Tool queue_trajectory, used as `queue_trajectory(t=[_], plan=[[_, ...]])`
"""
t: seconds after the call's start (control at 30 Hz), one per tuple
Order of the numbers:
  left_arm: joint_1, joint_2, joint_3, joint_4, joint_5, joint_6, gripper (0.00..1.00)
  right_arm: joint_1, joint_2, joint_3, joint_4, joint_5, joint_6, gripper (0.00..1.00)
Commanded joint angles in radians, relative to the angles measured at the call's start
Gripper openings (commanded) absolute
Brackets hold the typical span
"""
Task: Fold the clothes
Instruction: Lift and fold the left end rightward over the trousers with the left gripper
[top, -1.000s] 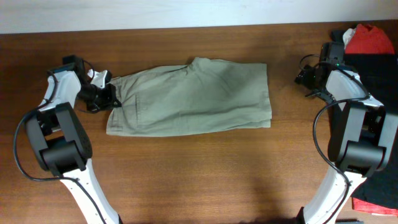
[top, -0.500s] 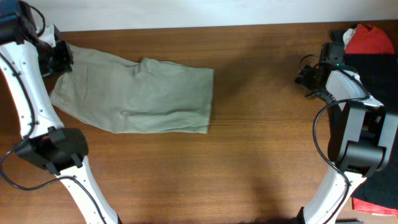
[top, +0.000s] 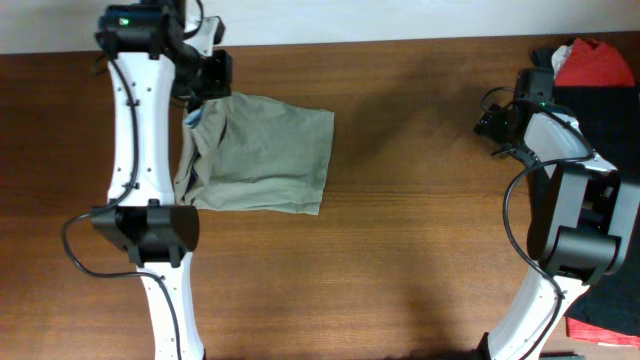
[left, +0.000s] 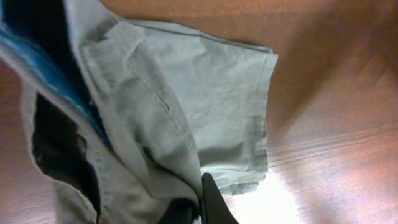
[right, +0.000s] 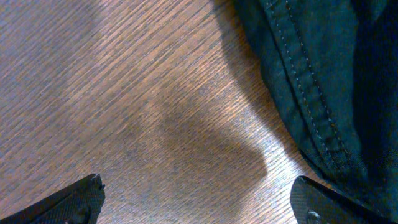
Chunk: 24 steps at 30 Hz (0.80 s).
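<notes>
The khaki-beige shorts (top: 262, 152) lie bunched on the left half of the brown table, partly doubled over, with the blue inner lining showing at the upper left. My left gripper (top: 207, 84) is shut on the waistband end and holds it lifted at the back of the table. In the left wrist view the shorts (left: 186, 99) hang from the shut jaws (left: 198, 208), the leg hem lying on the wood. My right gripper (top: 490, 125) is open and empty at the far right; its fingers (right: 199, 202) hover over bare wood.
A black garment (top: 600, 140) lies at the right edge, with a red cloth (top: 595, 62) on it at the back right corner. The black garment's seamed edge (right: 311, 93) shows beside the right fingers. A white wall runs along the table's back edge.
My left gripper has swung with the waistband from the far left to the right along the back edge, folding the shorts over themselves into a shorter bundle. The right arm has not moved.
</notes>
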<state>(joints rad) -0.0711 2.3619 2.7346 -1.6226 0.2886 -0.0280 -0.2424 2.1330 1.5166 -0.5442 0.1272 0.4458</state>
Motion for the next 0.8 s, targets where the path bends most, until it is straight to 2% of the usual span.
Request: queue_trajectory(t=[0.0, 0.13, 0.5, 0.53, 0.57, 0.77], plan=[[-0.04, -0.015, -0.096, 0.042, 0.031, -0.014, 0.01, 0.0, 0.005, 0.013, 0.003, 0.009, 0.008, 0.99], [-0.092, -0.015, -0.235, 0.142, 0.075, -0.013, 0.01, 0.0, 0.005, 0.013, 0.003, 0.008, 0.008, 0.99], [-0.191, -0.015, -0.523, 0.391, 0.075, -0.013, 0.01, 0.0, 0.005, 0.013, 0.003, 0.008, 0.008, 0.99], [-0.194, -0.015, -0.529, 0.393, 0.075, -0.013, 0.24, 0.0, 0.005, 0.013, 0.003, 0.009, 0.008, 0.99], [-0.197, -0.015, -0.531, 0.392, 0.075, -0.013, 0.59, 0.0, 0.005, 0.013, 0.003, 0.008, 0.008, 0.99], [-0.192, -0.018, -0.507, 0.373, 0.09, -0.002, 0.63, 0.0, 0.005, 0.013, 0.003, 0.008, 0.008, 0.99]])
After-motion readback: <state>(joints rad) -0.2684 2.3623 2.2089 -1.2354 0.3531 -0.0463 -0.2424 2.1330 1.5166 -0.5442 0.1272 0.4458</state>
